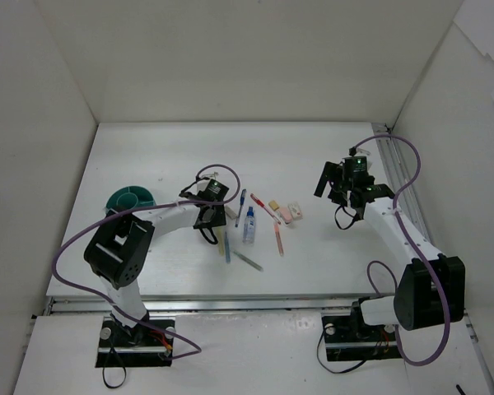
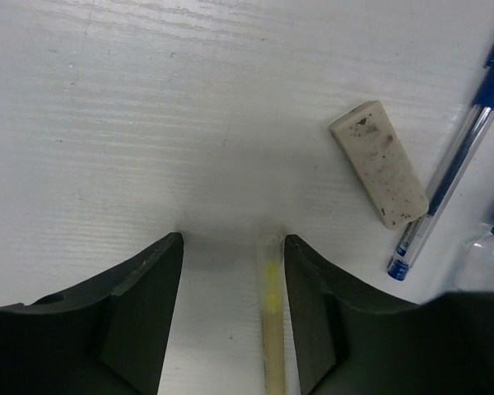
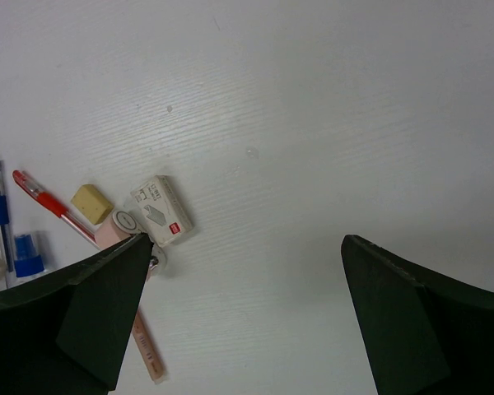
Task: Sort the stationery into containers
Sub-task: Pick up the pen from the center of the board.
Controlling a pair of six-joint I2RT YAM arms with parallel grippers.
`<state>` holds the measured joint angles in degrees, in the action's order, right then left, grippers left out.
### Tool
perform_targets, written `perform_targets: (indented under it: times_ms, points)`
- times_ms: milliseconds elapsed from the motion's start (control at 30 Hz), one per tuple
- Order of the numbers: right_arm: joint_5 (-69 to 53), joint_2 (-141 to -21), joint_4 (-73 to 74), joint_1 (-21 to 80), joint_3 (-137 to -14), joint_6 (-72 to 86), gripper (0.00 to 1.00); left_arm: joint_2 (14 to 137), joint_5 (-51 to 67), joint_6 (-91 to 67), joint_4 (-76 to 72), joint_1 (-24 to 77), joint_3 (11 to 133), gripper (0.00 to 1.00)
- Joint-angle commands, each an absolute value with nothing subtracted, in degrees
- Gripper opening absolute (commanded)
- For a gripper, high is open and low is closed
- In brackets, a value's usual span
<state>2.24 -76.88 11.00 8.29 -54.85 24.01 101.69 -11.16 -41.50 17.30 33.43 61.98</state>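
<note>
One pale yellow pen (image 2: 270,329) lies inside the spread left gripper (image 2: 233,239); right of it, one smudged white eraser (image 2: 379,174), one blue pen (image 2: 445,189). The right gripper (image 3: 247,239) gapes wide.

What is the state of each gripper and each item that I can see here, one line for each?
left gripper: open, jaws either side of the yellow pencil, not closed on it.
right gripper: open, holding nothing.
yellow pencil: lying flat between the left jaws.
white eraser: lying flat, soiled.
blue pen: lying flat, cap on.
teal bowl: upright, contents unclear.
</note>
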Motion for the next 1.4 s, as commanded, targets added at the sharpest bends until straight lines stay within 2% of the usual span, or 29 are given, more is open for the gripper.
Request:
perform_targets:
  times_ms: [0, 167, 233, 400, 667, 867, 1033, 1267, 1367]
  points:
    - [4.0, -77.8, 10.3, 8.4, -57.9, 24.3, 0.98, 102.5, -13.3, -43.1, 19.9, 34.4, 64.1, 0.48]
    - [5.4, -77.9, 10.5, 8.4, -57.8, 24.8, 0.98, 103.5, -17.3, -44.4, 24.5, 37.5, 66.4, 0.41]
    - [6.9, -77.9, 10.8, 8.4, -57.7, 25.3, 0.98, 103.4, -16.4, -45.0, 24.7, 37.5, 65.7, 0.32]
    - [7.6, -78.0, 11.5, 8.4, -57.7, 25.6, 0.98, 103.5, -16.0, -47.0, 24.5, 37.5, 64.3, 0.22]
    - [7.5, -77.8, 11.7, 8.5, -57.8, 25.4, 0.98, 102.2, -17.8, -47.3, 24.9, 36.1, 64.9, 0.0]
    - [5.4, -77.3, 11.7, 8.6, -58.1, 24.5, 0.98, 96.6, -20.7, -43.7, 23.8, 34.1, 65.3, 0.0]
    - [2.9, -75.5, 9.2, 8.6, -58.1, 22.8, 0.98, 85.7, -28.9, -39.8, 22.9, 32.3, 64.9, 0.0]
    - [-7.1, -69.3, -14.0, 9.0, -50.3, 22.5, 0.98, 64.8, -38.3, -34.6, 14.3, 25.7, 55.9, 0.0]
    - [-7.6, -68.6, -17.8, 9.2, -49.5, 22.2, 0.98, 55.1, -43.7, -31.7, 6.8, 22.7, 49.2, 0.0]
